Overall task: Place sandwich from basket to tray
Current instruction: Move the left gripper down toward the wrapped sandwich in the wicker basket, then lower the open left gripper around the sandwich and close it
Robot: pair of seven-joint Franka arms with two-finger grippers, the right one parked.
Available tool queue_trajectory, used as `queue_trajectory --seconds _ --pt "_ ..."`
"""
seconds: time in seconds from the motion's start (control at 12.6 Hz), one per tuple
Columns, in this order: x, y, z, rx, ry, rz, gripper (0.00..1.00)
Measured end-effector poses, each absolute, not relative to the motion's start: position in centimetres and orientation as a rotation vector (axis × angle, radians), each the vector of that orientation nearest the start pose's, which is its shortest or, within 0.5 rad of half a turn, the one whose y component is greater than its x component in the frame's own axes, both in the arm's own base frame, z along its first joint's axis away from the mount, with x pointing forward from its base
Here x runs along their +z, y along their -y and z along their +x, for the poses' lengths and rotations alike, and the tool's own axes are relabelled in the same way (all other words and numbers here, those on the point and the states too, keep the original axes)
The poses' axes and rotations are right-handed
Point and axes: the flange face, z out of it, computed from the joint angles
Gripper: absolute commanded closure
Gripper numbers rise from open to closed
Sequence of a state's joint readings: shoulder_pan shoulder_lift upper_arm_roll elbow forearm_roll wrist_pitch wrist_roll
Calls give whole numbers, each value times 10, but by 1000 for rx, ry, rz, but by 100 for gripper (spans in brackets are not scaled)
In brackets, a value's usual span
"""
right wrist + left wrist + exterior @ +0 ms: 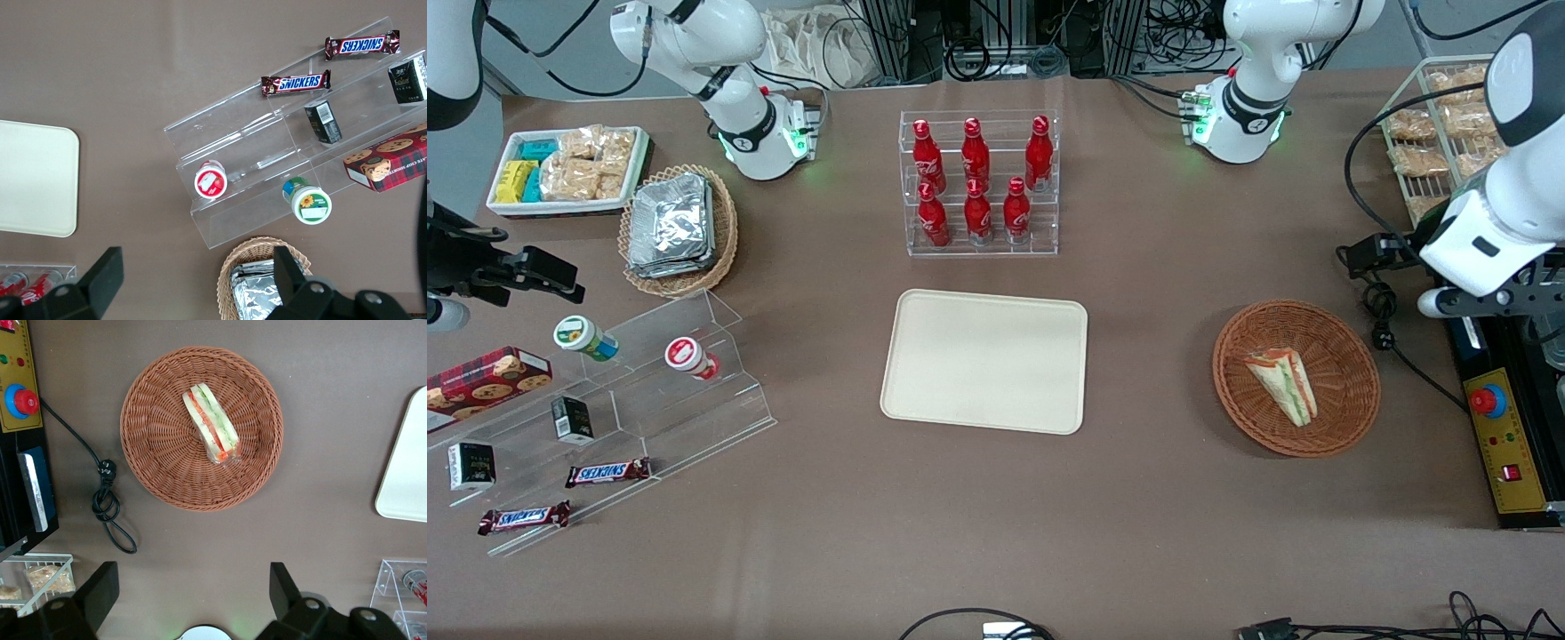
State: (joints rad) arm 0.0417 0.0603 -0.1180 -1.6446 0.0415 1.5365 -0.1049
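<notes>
The sandwich [1283, 384] [212, 425], a white bread wedge with green and orange filling along its cut edge, lies in the round orange-brown wicker basket [1232, 356] [153, 453]. The cream tray [985, 360] [407, 473] lies bare at the table's middle, a good way from the basket toward the parked arm's end. My gripper [192, 587] hangs high above the table, off the basket's rim and farther from the front camera than the basket. Its fingers [100, 587] stand wide apart, open, with only brown tablecloth between them. In the front view the gripper [1516, 298] sits at the working arm's end.
A control box with a red button [1485, 402] [25, 400] and a coiled black cable [1380, 324] [107, 503] lie beside the basket. A wire rack of snack packets [1427, 142] stands farther back. A clear rack of red bottles [978, 182] stands past the tray.
</notes>
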Motion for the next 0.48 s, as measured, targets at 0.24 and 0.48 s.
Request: queue_trajectory --seconds 0.24,0.48 --pt "520 36 575 321 164 -3067 0" --pt "472 37 592 398 288 -3055 0"
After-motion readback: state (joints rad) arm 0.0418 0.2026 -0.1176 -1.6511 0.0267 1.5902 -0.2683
